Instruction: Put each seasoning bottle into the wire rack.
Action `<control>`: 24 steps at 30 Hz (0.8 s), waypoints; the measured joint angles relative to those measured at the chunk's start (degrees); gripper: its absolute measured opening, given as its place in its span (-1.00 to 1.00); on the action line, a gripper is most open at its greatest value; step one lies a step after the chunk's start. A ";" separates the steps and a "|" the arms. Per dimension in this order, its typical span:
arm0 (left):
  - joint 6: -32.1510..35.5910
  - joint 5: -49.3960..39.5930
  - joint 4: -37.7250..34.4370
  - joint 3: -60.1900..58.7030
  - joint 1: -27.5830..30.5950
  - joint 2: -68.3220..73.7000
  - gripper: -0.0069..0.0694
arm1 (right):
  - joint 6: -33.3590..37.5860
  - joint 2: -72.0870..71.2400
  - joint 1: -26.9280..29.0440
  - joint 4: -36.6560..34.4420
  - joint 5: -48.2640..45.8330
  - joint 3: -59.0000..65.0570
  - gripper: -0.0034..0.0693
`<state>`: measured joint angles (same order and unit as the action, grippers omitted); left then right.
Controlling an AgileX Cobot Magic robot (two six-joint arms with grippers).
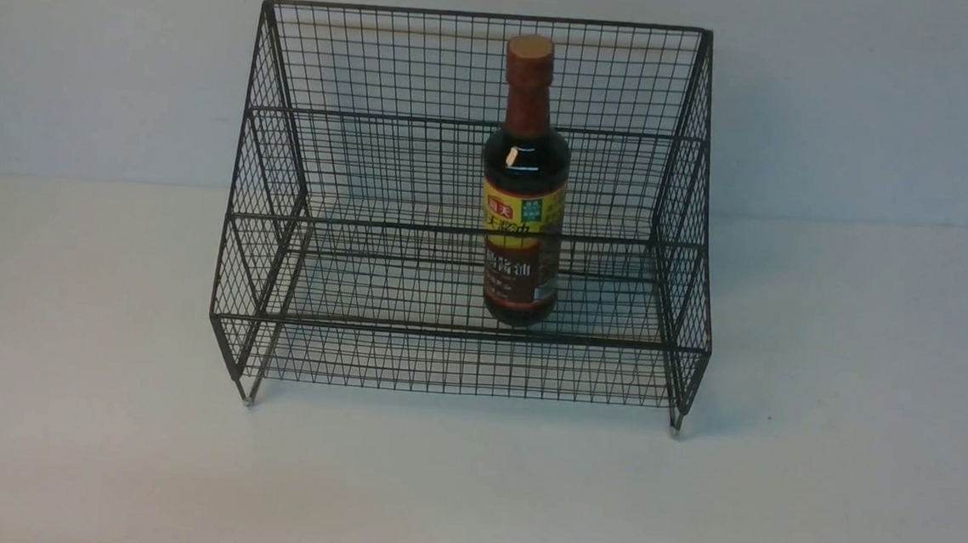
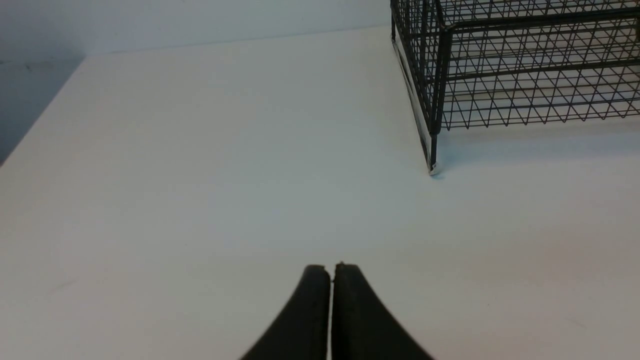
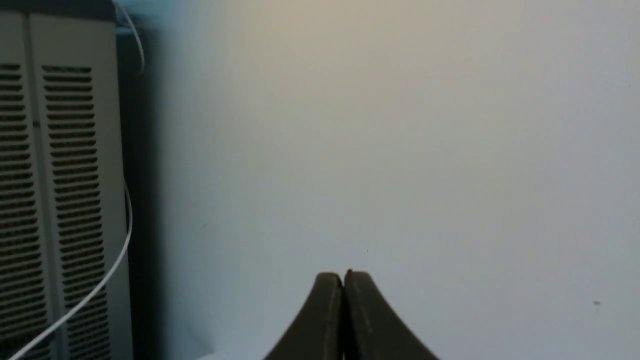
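You have a white tabletop (image 1: 97, 449) carrying a black wire rack (image 1: 446, 332) set toward the back wall, standing square on its small feet. One seasoning bottle (image 1: 523, 223) is inside the rack, upright and right of centre. Its base appears to rest on the lower front step, behind the front rail, and its cap stands just under the rack's top edge. Nothing is touching it. No other bottle shows on the tabletop in any view, so judge the placing as done, as far as these pictures reach. What is left, at most, is parking the arms. The left gripper (image 2: 331, 270) hovers over bare tabletop, well apart from the rack's near corner foot, with its jaws pressed together and holding nothing. The right gripper (image 3: 343, 277) faces a plain surface with the rack out of its view, its jaws likewise closed tight and empty.
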<state>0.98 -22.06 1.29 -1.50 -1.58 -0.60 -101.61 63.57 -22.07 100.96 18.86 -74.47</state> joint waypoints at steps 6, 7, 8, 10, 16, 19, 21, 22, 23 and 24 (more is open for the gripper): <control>0.00 0.00 0.00 0.00 0.00 0.00 -0.83 | 3.12 -6.41 0.00 0.38 0.37 10.02 -0.95; 0.00 0.00 0.00 0.00 0.00 0.00 -0.83 | 3.13 -7.49 0.00 0.38 0.41 11.15 -0.95; 0.00 0.00 0.00 0.00 0.00 0.00 -0.83 | 3.17 -8.51 0.00 0.38 0.82 12.62 -0.95; 0.00 0.00 0.00 0.00 0.00 0.00 -0.83 | 3.17 -10.23 0.00 0.38 1.81 14.16 -0.95; 0.00 0.00 0.00 0.00 0.00 0.00 -0.83 | 3.19 -14.75 0.00 0.38 8.81 15.17 -0.95; 0.00 0.00 0.00 0.00 0.00 0.00 -0.83 | 3.42 -16.19 0.00 0.38 13.73 15.17 -0.95; 0.00 0.00 0.00 0.00 0.00 0.00 -0.83 | 3.90 -16.50 0.00 0.38 15.79 15.17 -0.95; 0.00 0.00 0.00 0.00 0.00 0.00 -0.83 | 4.02 -16.55 0.00 0.38 16.00 15.17 -0.95; 0.00 0.00 0.00 0.00 0.00 0.00 -0.83 | 4.02 -16.62 0.00 0.38 16.06 15.17 -0.95; 0.00 0.00 0.00 0.00 0.00 0.00 -0.83 | 4.02 -16.66 0.00 0.38 16.06 15.17 -0.95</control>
<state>0.98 -22.06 1.29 -1.50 -1.58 -0.60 -97.58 46.91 -22.07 101.34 34.93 -59.30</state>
